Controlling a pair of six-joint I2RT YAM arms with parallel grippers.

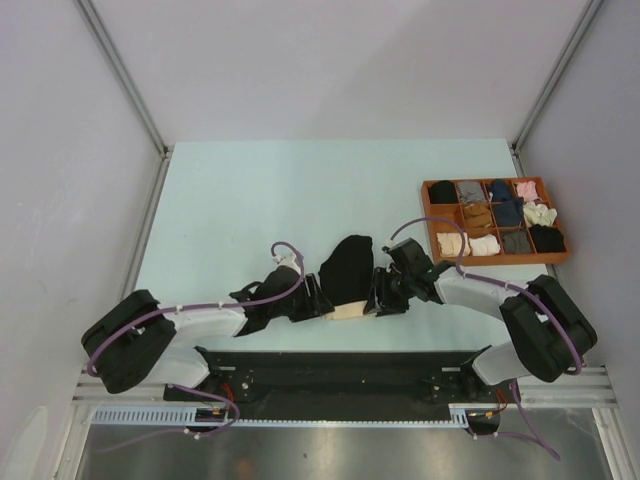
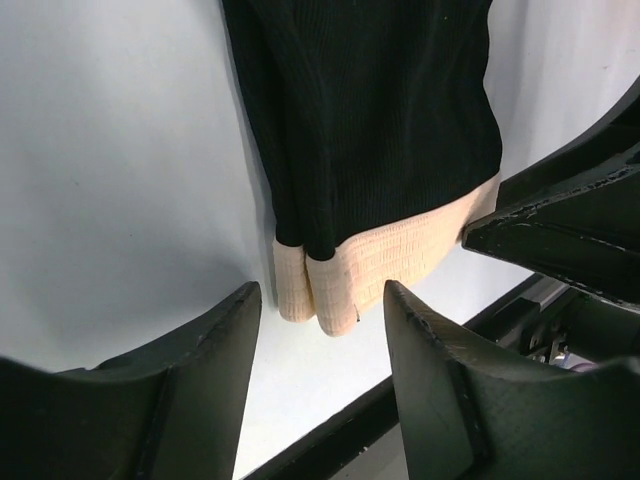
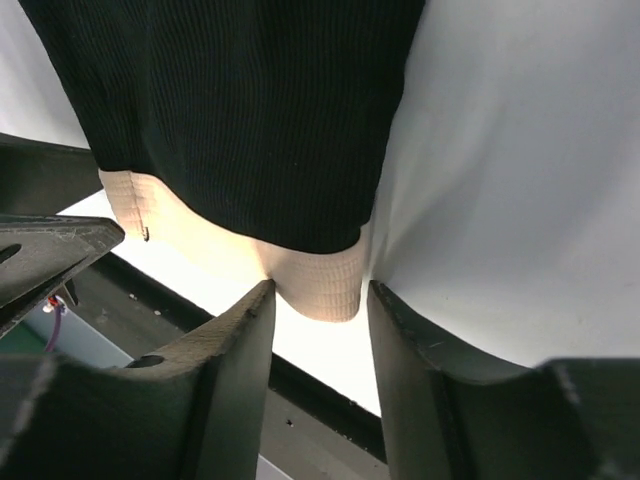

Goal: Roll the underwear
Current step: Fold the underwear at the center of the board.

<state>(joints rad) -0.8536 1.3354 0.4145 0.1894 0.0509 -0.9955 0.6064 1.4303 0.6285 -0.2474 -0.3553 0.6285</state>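
Left gripper [image 1: 316, 298], seen also in its wrist view [image 2: 320, 298]: jaws partly apart, straddling the left corner of the beige waistband [image 2: 380, 265], nothing clamped. Black underwear [image 1: 348, 268] lies flat on the table [image 1: 230, 220], close to its near edge and between both arms, waistband toward the bases. Right gripper [image 3: 318, 290]: jaws narrower, the right waistband corner fills the gap; cannot tell whether it bites. Risks: one side closes on cloth and the other on air, giving a skewed, cone-shaped roll; fingertips catch only the top layer, so the layers separate; the hem slips over the table edge. Tray [image 1: 470, 180] of rolled pieces stands well apart, far right
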